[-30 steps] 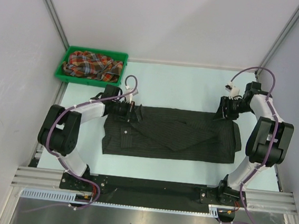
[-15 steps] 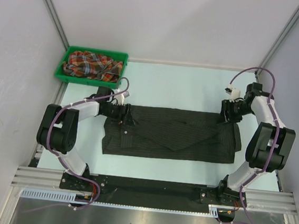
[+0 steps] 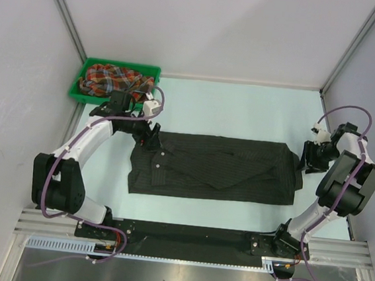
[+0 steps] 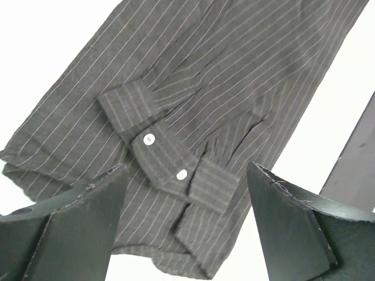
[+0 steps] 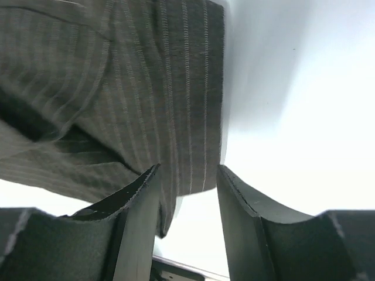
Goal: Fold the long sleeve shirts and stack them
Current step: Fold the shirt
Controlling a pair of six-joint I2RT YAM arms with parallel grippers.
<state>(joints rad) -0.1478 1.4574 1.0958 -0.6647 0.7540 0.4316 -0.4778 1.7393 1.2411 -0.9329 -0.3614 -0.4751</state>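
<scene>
Black pinstriped shirt (image 3: pixel 218 170) is lying flat on the worktop (image 3: pixel 230 108), folded into a long strip running left to right across the middle, between the two arms.

Left gripper (image 3: pixel 153 139) is hanging over the strip's far-left corner. Its fingers are standing wide apart and holding nothing. Left wrist view is looking down at a slant through the gap at a cuff (image 4: pixel 170 158) with two pale buttons lying on top of the fabric. The fingertips aren't touching the cloth.

Right gripper (image 3: pixel 305 158) is sitting at the strip's right end, just beside the edge in the top view. Its fingers are parted with a narrower gap than the left's. Right wrist view is showing the shirt's edge and bare worktop through that gap, and no cloth is being pinched.

Plaid shirt (image 3: pixel 113 80) in red, orange and green is lying crumpled inside the green bin (image 3: pixel 84 97) at the far-left corner, apart from the black one. Left arm is reaching across just in front of the bin's near rim.
</scene>
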